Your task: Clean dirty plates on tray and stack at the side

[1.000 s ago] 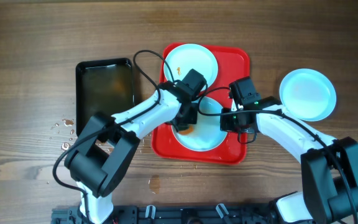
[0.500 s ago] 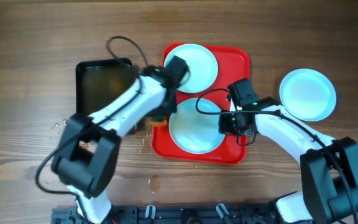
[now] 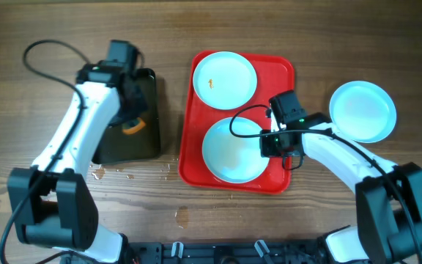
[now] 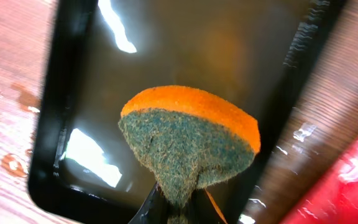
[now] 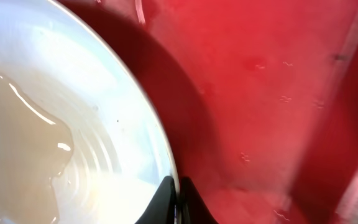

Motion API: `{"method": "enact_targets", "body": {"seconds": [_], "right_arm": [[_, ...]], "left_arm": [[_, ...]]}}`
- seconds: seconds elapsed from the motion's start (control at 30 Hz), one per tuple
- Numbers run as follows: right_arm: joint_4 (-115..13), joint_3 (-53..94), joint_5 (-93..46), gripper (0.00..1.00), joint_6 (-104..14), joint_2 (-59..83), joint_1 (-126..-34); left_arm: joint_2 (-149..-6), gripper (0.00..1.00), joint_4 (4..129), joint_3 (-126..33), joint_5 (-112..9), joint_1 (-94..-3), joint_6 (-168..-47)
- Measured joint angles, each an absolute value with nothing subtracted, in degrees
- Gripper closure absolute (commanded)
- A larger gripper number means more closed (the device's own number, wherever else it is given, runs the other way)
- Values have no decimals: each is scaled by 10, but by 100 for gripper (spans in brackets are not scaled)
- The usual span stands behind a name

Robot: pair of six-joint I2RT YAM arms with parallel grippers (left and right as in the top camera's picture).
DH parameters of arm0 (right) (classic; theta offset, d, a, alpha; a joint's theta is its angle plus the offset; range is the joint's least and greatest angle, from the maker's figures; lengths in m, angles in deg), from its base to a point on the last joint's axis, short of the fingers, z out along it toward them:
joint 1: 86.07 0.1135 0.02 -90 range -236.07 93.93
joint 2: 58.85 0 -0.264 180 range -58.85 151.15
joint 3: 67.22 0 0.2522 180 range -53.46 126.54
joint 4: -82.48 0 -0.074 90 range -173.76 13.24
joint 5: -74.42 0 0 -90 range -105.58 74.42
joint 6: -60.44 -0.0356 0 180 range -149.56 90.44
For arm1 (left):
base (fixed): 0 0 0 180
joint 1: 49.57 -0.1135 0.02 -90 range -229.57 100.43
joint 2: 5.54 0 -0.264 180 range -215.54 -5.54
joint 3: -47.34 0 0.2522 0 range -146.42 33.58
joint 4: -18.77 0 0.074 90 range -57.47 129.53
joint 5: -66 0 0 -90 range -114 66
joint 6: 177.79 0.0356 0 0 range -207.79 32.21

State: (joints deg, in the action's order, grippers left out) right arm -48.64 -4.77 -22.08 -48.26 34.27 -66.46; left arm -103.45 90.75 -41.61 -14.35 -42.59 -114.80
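The red tray holds two pale blue plates. The far plate has a small orange smear. The near plate is wet, with no smear showing. My right gripper is shut on its right rim, seen as the rim between the fingers in the right wrist view. A third plate lies on the wooden tabletop at the right. My left gripper is shut on an orange and green sponge held over the black tray.
Water drops lie on the wood between the black tray and the red tray and near the front edge. Black cables loop over both arms. Bare wood-grain table extends at the far side and right.
My left arm has swung left off the near plate, carrying the sponge over to the black tray. The near plate is now uncovered. My right gripper has stayed on the plate's rim.
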Motion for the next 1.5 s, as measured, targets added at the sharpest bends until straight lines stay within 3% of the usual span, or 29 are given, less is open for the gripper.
{"method": "enact_targets", "body": {"seconds": [0.17, 0.3, 0.43, 0.73, 0.77, 1.07, 1.5], "right_arm": [[-451, -23, -125, 96, -472, 262, -641], [-449, -10, 11, 96, -468, 175, -568], [-442, -8, 184, 96, -461, 135, -469], [-441, -8, 431, 96, -418, 136, -330], [-441, -8, 462, 96, -412, 136, -316], [-441, -8, 529, 96, -382, 136, -261], [-455, -8, 539, 96, -372, 136, -256]], "left_arm": [[-1034, 96, 892, -356, -153, -484, -1145], [-1034, 92, 886, -334, -168, -501, -1144], [-1034, 67, 880, -334, -179, -501, -1142], [-1034, 27, 880, -334, -181, -501, -1135], [-1034, 0, 880, -334, -181, -501, -1137], [-1034, 0, 880, -334, -181, -501, -1137], [-1035, 0, 880, -334, -181, -501, -1137]]}}
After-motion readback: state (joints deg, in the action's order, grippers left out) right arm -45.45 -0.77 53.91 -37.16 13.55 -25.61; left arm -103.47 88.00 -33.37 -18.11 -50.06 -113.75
